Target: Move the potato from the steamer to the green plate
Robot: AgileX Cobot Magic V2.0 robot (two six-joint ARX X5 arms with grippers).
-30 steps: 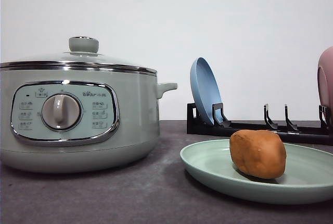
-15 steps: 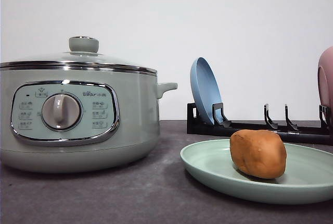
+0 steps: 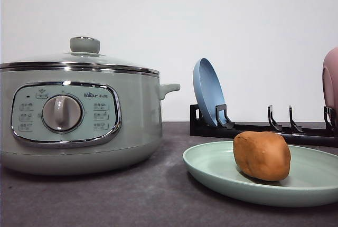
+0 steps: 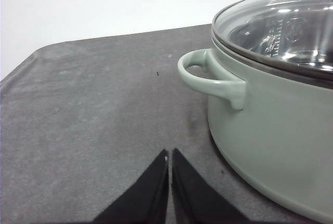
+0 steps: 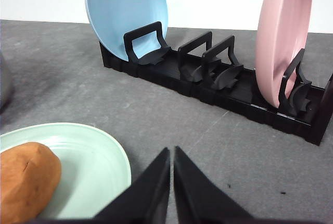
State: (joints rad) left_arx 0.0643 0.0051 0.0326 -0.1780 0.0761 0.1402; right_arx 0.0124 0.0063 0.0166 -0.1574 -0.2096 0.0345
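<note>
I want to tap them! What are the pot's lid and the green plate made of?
The steamer's lid looks like clear glass: you can see inside through it, and lights glint on it. Its rim seems shiny metal. The green plate looks like matte plastic or ceramic; smooth and dull, so it is hard to say which.

Rounded orange-brown matte potato (image 3: 262, 155) is showing against the wide, pale mint-green plate (image 3: 211, 171). Large round sage-green steamer (image 3: 137, 126) is gleaming chrome at the rim. Upright sky-blue plate (image 5: 125, 10) and pink plate (image 5: 281, 36) are contrasting with the black slotted plastic rack (image 5: 244, 96); dark grey speckled tabletop (image 4: 93, 109) is looking mottled.
</note>
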